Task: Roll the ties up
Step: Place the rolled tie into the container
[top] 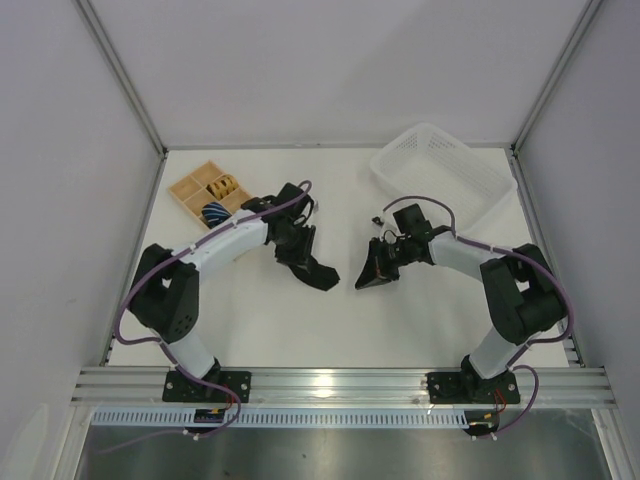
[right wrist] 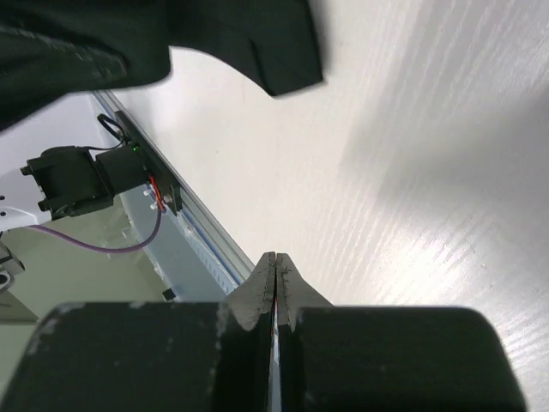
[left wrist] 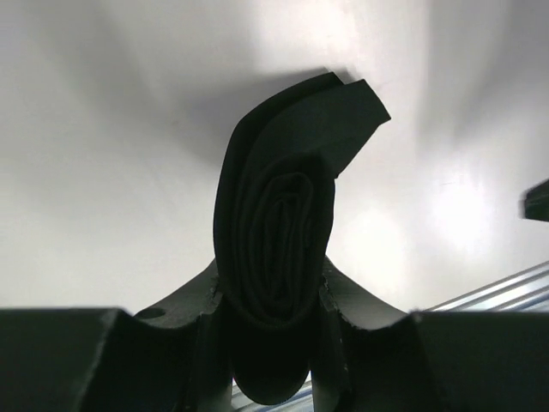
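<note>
Nearly stowed: the left gripper (left wrist: 270, 302) has its fingers clamped on the rolled black tie (left wrist: 276, 225), held above the middle of the table (top: 300, 325).
A loose outer flap stands proud of the coil, so any slackening of the grip could let it unwind. The flap may also catch on a divider of the wooden tray (top: 190, 187) at the back-left corner. The right gripper (right wrist: 273, 268), fingers pressed together and empty, hangs close enough to snag the flap.

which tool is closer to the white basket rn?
Right. The right tool, shut, sits apart from the white basket, on its near-left side. The left tool, gripping the rolled tie, lies further left.
</note>
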Controlling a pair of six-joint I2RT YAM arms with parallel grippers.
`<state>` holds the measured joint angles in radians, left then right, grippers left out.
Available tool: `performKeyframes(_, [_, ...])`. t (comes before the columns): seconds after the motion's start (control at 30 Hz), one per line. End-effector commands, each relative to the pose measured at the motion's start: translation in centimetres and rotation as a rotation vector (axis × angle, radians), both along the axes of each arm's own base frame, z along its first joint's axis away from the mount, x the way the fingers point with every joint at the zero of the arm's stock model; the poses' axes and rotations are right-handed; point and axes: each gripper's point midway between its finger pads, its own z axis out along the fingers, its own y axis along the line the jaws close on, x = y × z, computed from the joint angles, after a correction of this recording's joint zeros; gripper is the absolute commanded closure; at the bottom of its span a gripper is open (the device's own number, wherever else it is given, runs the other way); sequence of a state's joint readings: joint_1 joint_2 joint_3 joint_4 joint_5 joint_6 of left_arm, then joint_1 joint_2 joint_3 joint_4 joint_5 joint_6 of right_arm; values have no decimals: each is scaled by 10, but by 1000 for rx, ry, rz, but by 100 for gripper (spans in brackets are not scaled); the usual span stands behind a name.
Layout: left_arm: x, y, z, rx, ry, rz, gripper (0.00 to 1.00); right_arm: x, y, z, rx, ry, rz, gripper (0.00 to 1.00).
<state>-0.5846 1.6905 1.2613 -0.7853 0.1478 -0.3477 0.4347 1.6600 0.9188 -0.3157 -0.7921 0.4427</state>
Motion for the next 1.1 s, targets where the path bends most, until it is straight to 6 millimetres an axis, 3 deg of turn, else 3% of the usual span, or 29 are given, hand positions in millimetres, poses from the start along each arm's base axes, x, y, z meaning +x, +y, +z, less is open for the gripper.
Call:
performKeyframes(0.0, [-6, 48, -4, 178, 48, -62, 100, -6, -3, 9, -7, -20, 22, 100])
performKeyframes(0.27, [16, 119, 7, 466, -38, -8, 100, -12, -2, 23, 24, -36, 31, 100])
performKeyframes(0.4, [43, 143, 29, 562, -191, 17, 100, -15, 1, 27, 36, -42, 50, 100])
performKeyframes(0.6, [59, 177, 25, 688, -175, -14, 100, -23, 0, 29, 46, -33, 54, 100])
performKeyframes(0.73, [80, 189, 39, 755, -250, -9, 100, -28, -2, 30, 48, -35, 58, 100])
performKeyframes(0.93, [107, 188, 65, 752, -371, -40, 100, -32, -3, 27, 51, -20, 67, 100])
performKeyframes(1.07, [117, 190, 66, 759, -360, -45, 99, -29, -4, 28, 51, -25, 64, 100])
